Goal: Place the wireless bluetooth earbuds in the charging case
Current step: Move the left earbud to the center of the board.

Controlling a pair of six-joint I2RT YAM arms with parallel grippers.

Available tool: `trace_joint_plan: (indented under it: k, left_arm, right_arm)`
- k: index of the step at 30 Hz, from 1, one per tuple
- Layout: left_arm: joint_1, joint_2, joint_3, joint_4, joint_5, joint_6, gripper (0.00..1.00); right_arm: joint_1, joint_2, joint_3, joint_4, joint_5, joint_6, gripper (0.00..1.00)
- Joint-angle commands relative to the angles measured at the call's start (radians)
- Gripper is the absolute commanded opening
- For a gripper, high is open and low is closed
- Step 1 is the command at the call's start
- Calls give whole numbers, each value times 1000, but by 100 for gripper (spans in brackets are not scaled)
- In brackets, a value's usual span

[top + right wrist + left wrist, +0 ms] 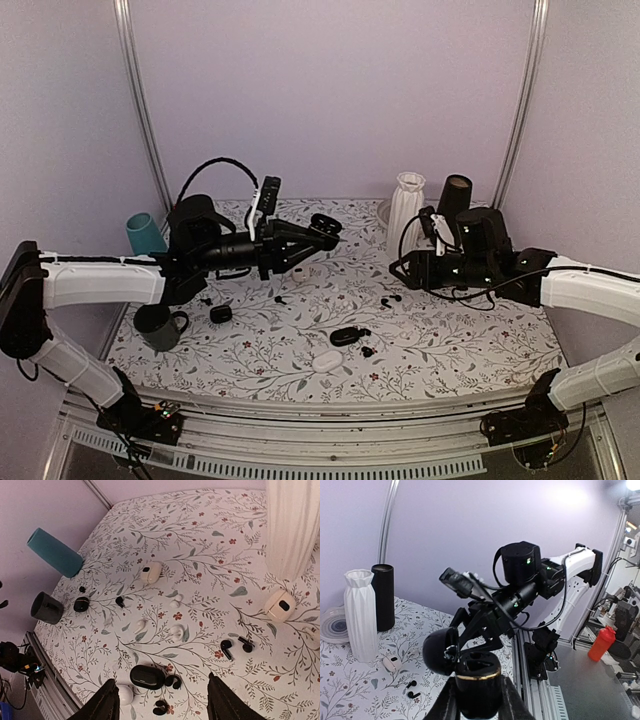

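Tiny glossy black short-stemmed earbuds: lying side by side on the floral-patterned tabletop, just ahead of the right gripper, hovering with jaws spread apart. Left gripper clamped on the open glossy black, gold-rimmed charging case, raised above that tabletop, lid tipped back.

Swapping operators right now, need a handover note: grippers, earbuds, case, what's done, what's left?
Left gripper: shut on the open black charging case, held in the air.
Right gripper: open, empty, above the table.
Black earbuds: loose on the table near the white vase.
Done: case lifted, lid open.
Left: pick each earbud, seat it in the case.
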Motion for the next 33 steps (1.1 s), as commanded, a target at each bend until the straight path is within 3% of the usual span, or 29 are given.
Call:
trace_joint_plan:
  k: [1,11,33]
  left_arm:
    - [10,-28,-2,22,6,-2,0]
    - [12,-58,-21,18,-2,-13,0]
    - [12,-71,-31,15,-5,-23,0]
  right_arm:
    - [-51,93,-2,-64,45,92,56]
    - [-92,364,60,-62,37,146,38]
    - [-91,610,199,-116,286,272,34]
